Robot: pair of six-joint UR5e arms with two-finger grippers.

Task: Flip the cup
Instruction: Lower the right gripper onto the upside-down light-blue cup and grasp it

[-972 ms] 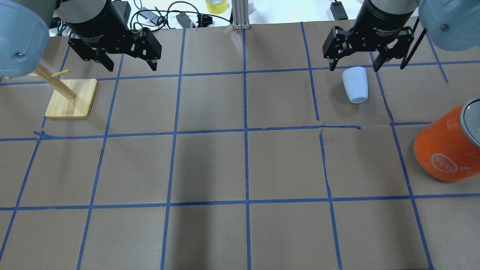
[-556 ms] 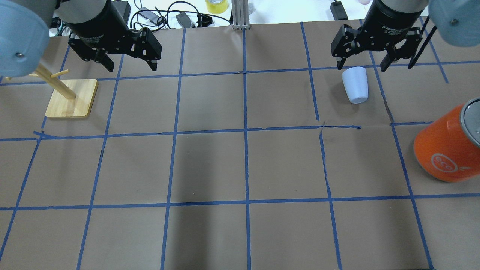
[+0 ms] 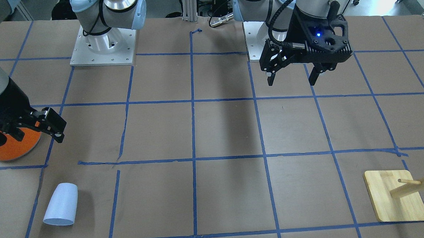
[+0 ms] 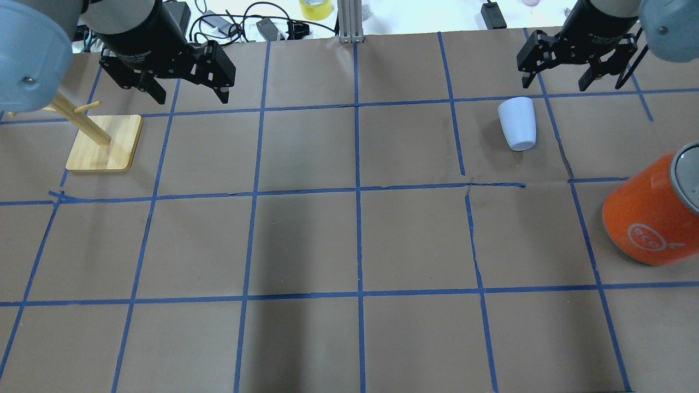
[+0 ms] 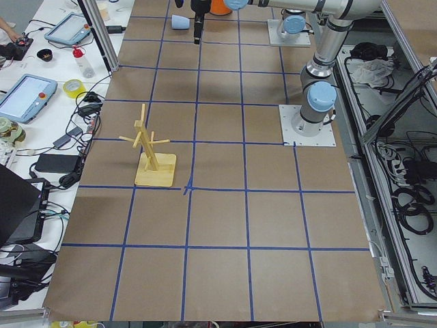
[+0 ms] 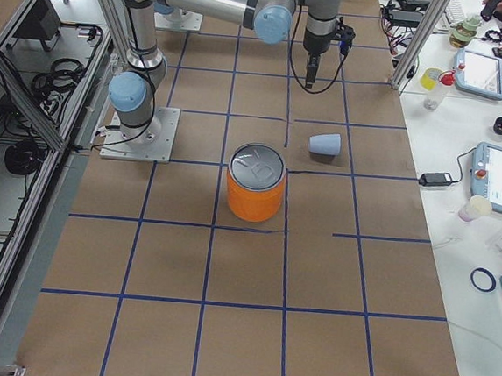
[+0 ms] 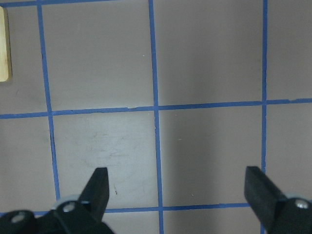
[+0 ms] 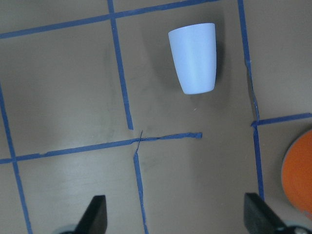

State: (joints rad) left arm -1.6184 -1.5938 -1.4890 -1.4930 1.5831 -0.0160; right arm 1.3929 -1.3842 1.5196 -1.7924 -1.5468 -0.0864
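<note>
The pale light-blue cup (image 4: 517,123) lies on its side on the brown table, its wide rim pointing away from the robot. It also shows in the front view (image 3: 61,205), the right wrist view (image 8: 193,57) and the right side view (image 6: 325,144). My right gripper (image 4: 554,86) is open and empty, up in the air beyond and to the right of the cup, not touching it; its fingertips (image 8: 95,214) frame the bottom of its wrist view. My left gripper (image 4: 193,100) is open and empty, high over the table's far left (image 3: 291,82).
A big orange can (image 4: 650,218) with a silver top stands at the right edge, near the cup's square. A wooden peg stand (image 4: 104,143) stands at the far left, beside the left gripper. Cables and a tape roll (image 4: 315,8) lie beyond the table's far edge.
My right gripper, still open, has moved to the right and away from the cup. The cup and the left arm have not moved.
</note>
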